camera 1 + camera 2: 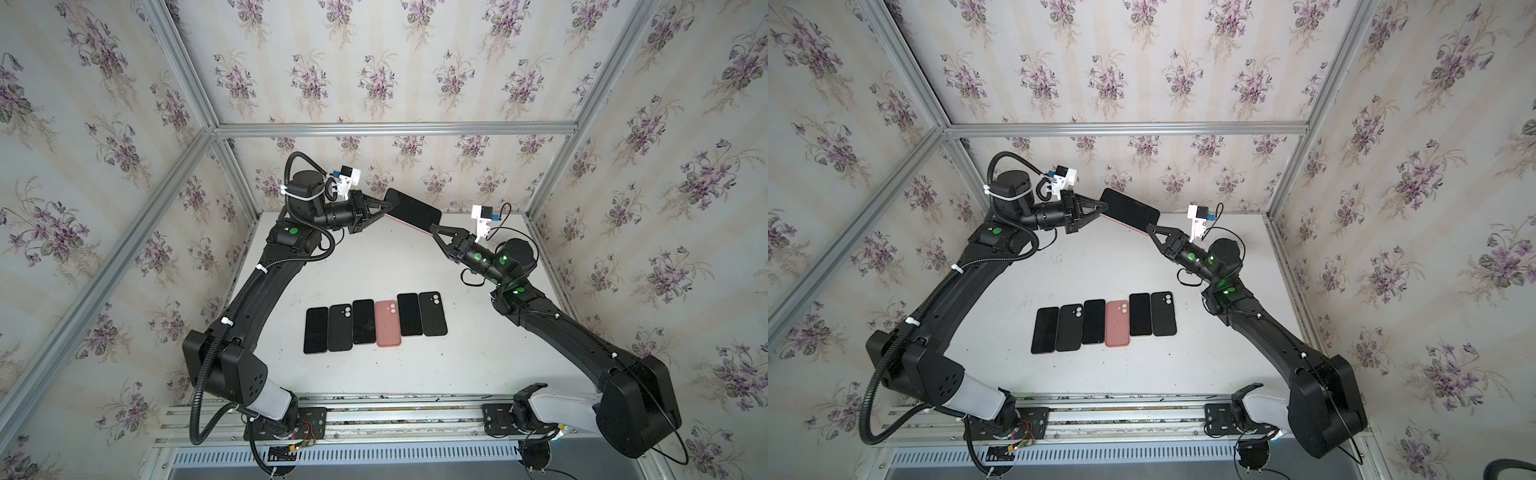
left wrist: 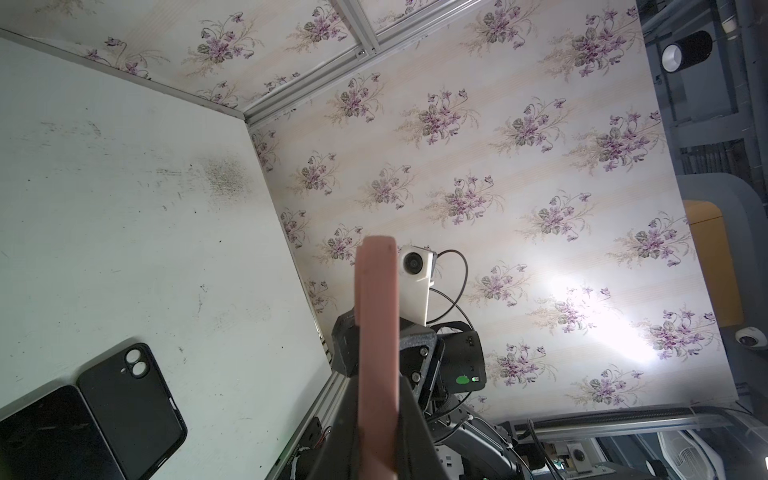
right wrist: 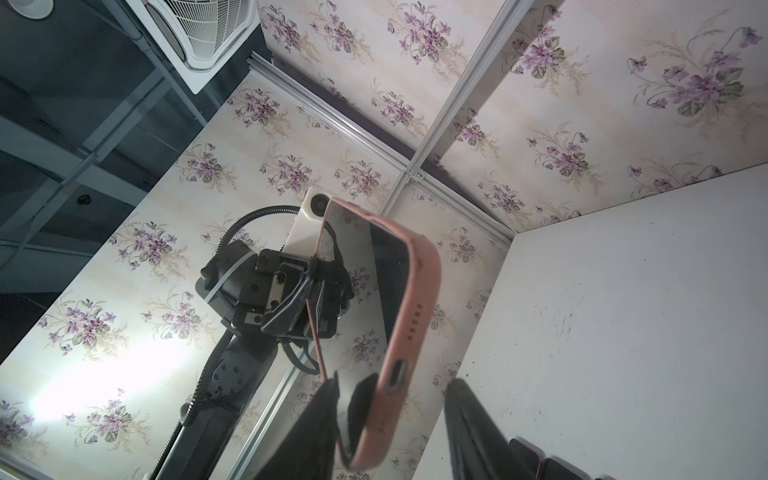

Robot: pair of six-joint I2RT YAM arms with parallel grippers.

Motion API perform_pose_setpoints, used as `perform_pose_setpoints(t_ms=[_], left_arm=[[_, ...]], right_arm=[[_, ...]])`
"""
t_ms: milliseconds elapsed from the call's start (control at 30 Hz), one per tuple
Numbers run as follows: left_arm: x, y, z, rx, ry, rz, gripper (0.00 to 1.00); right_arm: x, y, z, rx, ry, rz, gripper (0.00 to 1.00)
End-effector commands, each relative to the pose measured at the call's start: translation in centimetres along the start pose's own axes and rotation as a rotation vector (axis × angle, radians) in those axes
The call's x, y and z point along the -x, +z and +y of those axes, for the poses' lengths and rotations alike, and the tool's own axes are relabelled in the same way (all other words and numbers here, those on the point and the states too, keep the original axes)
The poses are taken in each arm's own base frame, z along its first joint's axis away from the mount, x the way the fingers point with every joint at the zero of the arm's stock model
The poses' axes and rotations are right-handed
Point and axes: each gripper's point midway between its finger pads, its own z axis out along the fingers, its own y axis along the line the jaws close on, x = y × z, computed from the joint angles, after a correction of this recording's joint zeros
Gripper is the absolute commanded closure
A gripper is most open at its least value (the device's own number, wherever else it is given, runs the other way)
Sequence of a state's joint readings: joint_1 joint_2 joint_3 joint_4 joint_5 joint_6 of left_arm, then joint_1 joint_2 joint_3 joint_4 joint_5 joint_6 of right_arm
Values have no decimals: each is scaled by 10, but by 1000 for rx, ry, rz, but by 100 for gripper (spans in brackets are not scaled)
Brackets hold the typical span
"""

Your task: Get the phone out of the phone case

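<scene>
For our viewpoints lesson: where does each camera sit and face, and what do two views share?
Top view: high at the front, looking down at the table; left gripper, right gripper show.
Top view: same head, aim, arms; row of phones and cases.
Left wrist: on the left arm, facing the pink-cased phone and right wrist camera; own fingers show.
Right wrist: on the right arm, facing that phone and left wrist camera; own fingers show.
Shared: the phone, in all views.

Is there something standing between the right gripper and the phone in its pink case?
Nothing visible does. The near end of the pink case, with the phone in it, lies between the open jaws of the right gripper. The left gripper clamps the far end, clear of that grasp.
</scene>
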State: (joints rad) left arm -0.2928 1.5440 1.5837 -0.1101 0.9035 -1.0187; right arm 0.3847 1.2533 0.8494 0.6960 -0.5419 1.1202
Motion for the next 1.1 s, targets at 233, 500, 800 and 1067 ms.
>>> perform_pose_setpoints(t_ms=[233, 500, 800, 1067], left_arm=[[7, -1, -20, -74, 52, -29, 100], [9, 1, -18, -75, 50, -33, 100], [11, 3, -16, -77, 50, -32, 100], [10, 4, -14, -77, 44, -27, 100]], right_arm=[[1, 2, 18, 113, 5, -10, 72], [-2, 1, 21, 149, 4, -6, 66], [-3, 0, 21, 170, 16, -12, 67], [-2, 1, 20, 182, 22, -17, 81]])
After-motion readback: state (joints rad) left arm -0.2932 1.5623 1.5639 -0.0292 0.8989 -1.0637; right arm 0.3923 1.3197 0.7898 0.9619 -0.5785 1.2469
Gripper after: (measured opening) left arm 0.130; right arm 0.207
